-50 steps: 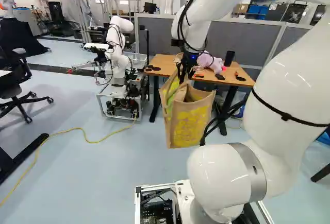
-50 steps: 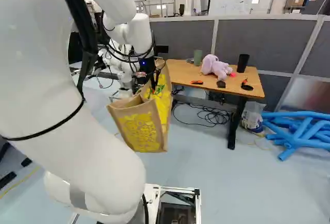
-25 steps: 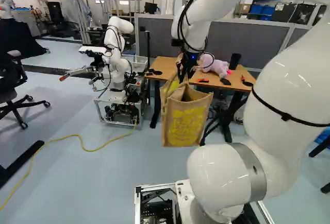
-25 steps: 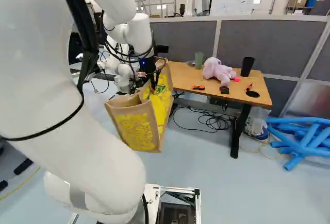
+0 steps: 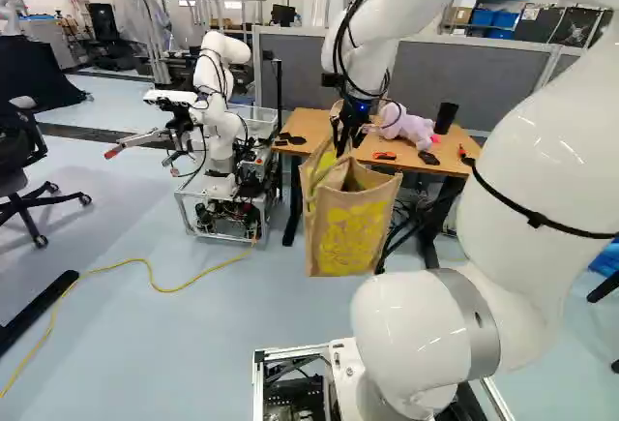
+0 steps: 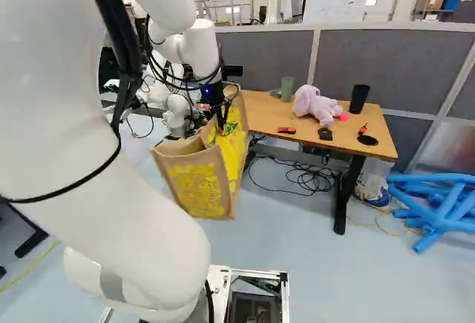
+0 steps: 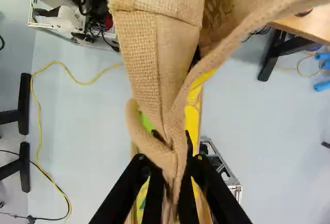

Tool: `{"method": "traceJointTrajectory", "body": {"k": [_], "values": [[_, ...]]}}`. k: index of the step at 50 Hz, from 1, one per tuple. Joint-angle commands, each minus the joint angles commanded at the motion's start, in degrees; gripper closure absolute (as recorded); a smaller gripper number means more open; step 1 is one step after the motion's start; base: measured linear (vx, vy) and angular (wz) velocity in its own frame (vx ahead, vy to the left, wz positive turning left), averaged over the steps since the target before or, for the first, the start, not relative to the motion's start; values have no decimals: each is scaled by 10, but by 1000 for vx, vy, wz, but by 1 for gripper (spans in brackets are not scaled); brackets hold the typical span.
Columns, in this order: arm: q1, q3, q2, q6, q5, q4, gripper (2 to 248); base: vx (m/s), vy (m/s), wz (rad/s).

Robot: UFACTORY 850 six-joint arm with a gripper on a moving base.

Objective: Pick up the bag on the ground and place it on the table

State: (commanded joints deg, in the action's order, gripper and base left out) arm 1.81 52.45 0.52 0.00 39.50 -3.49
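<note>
dangling by its handle (image 7: pixel 179 154) from the clamped jaws of the gripper (image 7: pixel 174 168), the bag (image 5: pixel 350 232) hangs mouth-up this side of the table (image 6: pixel 338 134), presumably so nothing inside spills.

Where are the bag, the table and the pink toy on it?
Bag (image 5: pixel 350 237): left base view, its yellow-printed front.
Table (image 6: pixel 265 115): right base view, bare part of its top.
Pink toy (image 6: pixel 310 103): right base view, its body.

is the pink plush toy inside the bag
No, the pink plush toy lies on the table, while the bag hangs by a handle from the fingers.
</note>
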Motion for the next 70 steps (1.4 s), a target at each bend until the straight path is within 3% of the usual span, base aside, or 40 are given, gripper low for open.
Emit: {"method": "traceJointTrajectory", "body": {"k": [37,70], "values": [[0,3,13,0,0,0,222,9,0,1],[-1,42,32,0,24,0,222,0,0,0]]}}
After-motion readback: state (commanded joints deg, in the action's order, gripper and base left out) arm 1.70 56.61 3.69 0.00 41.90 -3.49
